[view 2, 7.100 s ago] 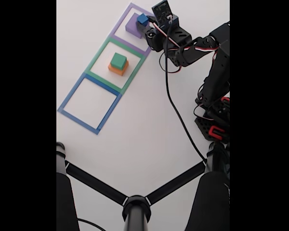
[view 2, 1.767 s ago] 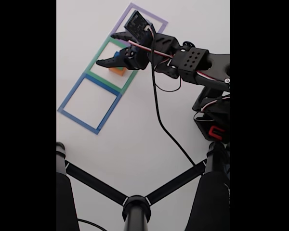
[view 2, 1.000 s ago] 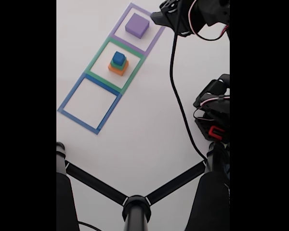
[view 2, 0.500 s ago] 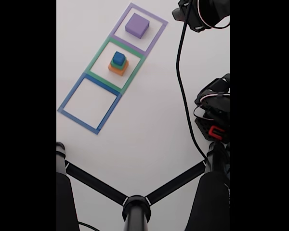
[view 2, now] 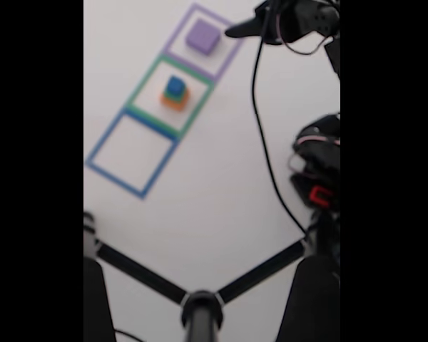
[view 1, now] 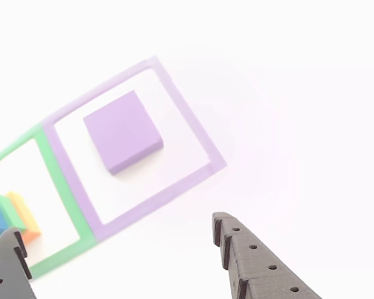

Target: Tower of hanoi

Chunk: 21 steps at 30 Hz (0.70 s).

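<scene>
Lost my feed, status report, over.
Pincer open, empty, near purple outline. Purple block alone inside it. Blue cube tops green, orange stack. Nothing in the way.

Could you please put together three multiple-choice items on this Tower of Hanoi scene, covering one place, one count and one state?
1. Where does the purple block lie?
A. in the purple taped outline
B. in the blue taped outline
C. on the orange block

2. How many blocks make up the stack in the green taped outline?
A. one
B. three
C. five

3. How is the gripper?
A. shut on the purple block
B. shut on the blue block
C. open and empty

Answers:
1. A: the purple tape frames it on all sides.
2. B: blue sits on green, green on orange.
3. C: in the other view the jaws stand wide apart with nothing between them.
</scene>
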Available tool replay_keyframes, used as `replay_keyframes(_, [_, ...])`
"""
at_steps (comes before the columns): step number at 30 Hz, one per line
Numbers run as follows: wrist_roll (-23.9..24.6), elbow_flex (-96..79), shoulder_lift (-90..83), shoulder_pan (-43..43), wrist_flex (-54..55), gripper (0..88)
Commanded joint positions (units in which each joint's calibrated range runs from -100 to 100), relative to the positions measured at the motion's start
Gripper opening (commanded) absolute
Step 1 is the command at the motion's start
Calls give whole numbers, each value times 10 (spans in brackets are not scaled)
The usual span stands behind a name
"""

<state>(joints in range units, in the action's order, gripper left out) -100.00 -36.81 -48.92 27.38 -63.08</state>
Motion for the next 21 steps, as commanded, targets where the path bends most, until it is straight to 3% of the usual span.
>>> replay_keyframes(1, [0, -102, -23, 12, 158, 397])
replay_keyframes(9, [0, -300, 45, 19, 500, 462])
replay_keyframes(21, [0, -370, 235, -18, 800, 461])
